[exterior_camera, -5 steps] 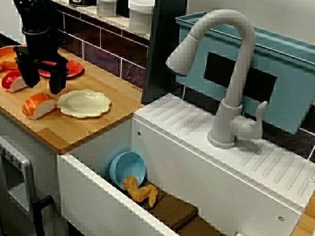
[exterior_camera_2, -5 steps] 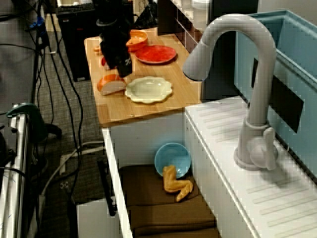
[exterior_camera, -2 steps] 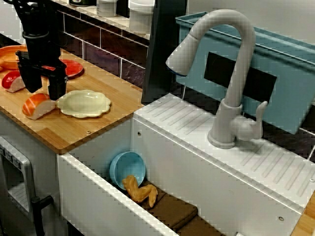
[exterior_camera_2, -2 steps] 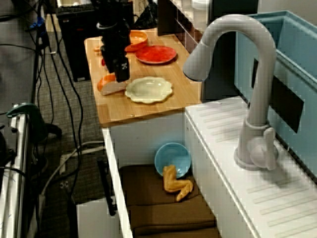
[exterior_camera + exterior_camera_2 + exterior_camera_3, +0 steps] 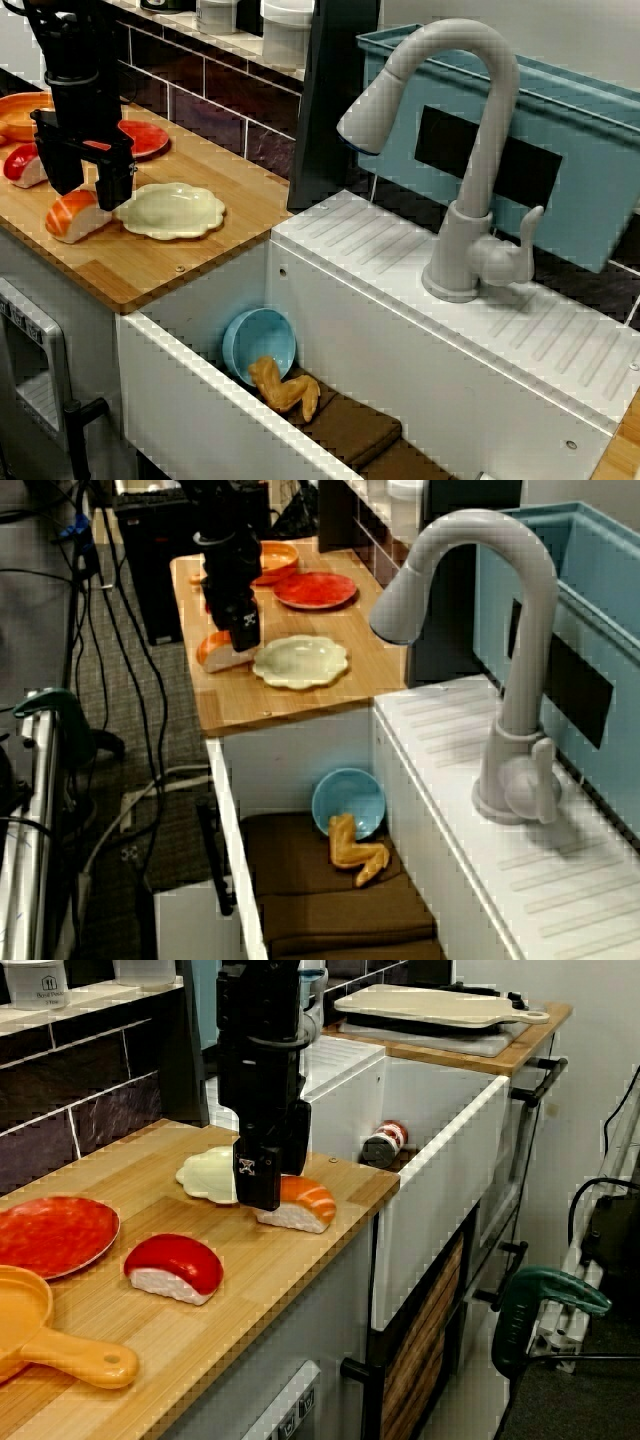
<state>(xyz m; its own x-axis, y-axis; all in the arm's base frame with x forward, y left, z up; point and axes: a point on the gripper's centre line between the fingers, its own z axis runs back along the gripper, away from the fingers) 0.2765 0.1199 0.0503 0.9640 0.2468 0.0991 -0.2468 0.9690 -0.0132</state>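
Observation:
My black gripper stands open, low over the wooden counter. Its two fingers straddle a salmon sushi piece, whose orange top shows below and to the left of them. In the view along the sink the gripper covers the right half of the sushi piece. From the counter's end, one finger hides the left end of the sushi piece. A cream scalloped plate lies right beside the sushi.
A red-topped sushi piece, a red plate and an orange pan lie further along the counter. The sink holds a blue bowl, a yellow fried piece and a can. A grey faucet rises behind.
The gripper has come down and shifted slightly toward the salmon sushi, its fingers now reaching around it. Nothing else has moved.

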